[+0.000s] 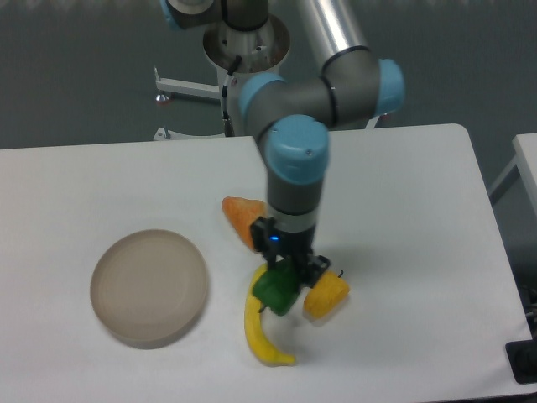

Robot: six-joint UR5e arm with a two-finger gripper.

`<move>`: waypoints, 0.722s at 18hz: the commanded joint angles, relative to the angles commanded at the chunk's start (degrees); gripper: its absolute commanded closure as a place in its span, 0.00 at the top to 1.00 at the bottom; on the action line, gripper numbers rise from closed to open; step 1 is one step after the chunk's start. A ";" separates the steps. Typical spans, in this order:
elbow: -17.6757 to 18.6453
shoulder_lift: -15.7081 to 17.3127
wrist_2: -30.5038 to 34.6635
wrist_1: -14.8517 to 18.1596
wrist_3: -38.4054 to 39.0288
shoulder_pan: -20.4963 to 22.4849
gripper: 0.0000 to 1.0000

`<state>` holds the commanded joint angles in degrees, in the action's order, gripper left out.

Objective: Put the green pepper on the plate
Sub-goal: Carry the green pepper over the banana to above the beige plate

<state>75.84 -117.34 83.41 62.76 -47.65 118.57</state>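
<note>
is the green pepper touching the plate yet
Apart. The fixed camera shows bare table between the green pepper, in the pincer, and the plate off to its side.

Prob. a robotics lab: bare white table (101,176), UR5e arm (294,101), toy produce.

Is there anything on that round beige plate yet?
No, the plate is bare. The green pepper is off to its right, above a banana. The jaws grip it.

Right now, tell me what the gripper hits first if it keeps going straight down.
Probably the banana: the gripper points down over it, jaws around the green pepper already, though depth is unclear. Below that, the table.
</note>
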 joint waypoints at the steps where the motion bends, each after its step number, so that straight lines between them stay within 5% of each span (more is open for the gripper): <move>1: 0.79 0.35 -0.35 -0.27 1.67 -0.79 0.30; 6: 6.06 0.71 -1.41 -4.58 16.70 -6.59 0.30; 13: 9.85 0.62 -2.55 -5.02 13.39 -10.02 0.30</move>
<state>85.69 -116.72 80.86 57.74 -34.26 108.55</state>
